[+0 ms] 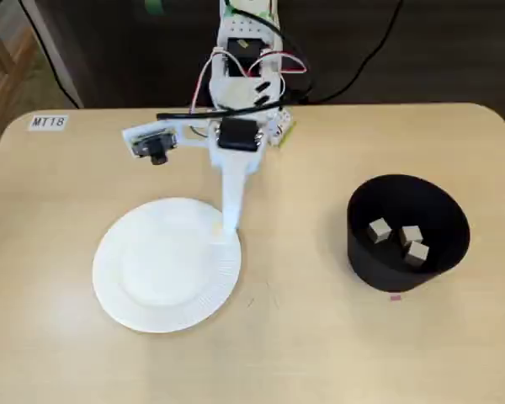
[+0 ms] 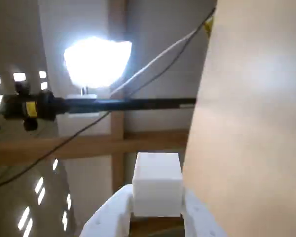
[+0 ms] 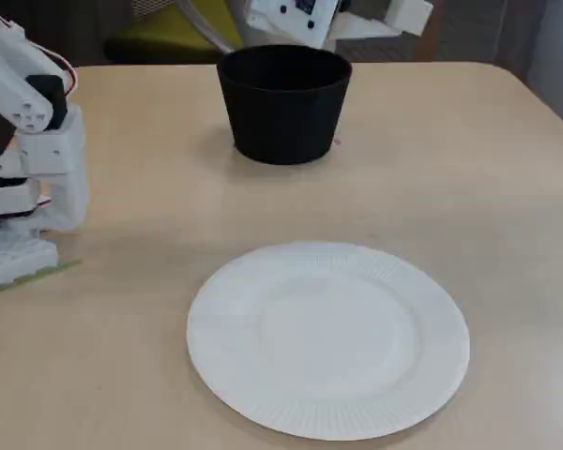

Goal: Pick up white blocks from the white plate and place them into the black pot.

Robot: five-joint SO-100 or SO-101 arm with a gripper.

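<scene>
A light wooden table (image 1: pixel 320 353) with rounded corners carried a white plate (image 1: pixel 167 263) on the left of a fixed view and a black pot (image 1: pixel 408 231) well apart on the right. A small label (image 1: pixel 48 122) sat near its far left corner.

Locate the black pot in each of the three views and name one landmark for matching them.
A fixed view, from above: the black pot stands at the right on the table, three white blocks inside.
Wrist view: not in it; only one white block between the end effector's fingers.
A fixed view, from the side: the pot stands top centre, beyond the plate.
Shared landmark: the white plate, in both fixed views.
</scene>
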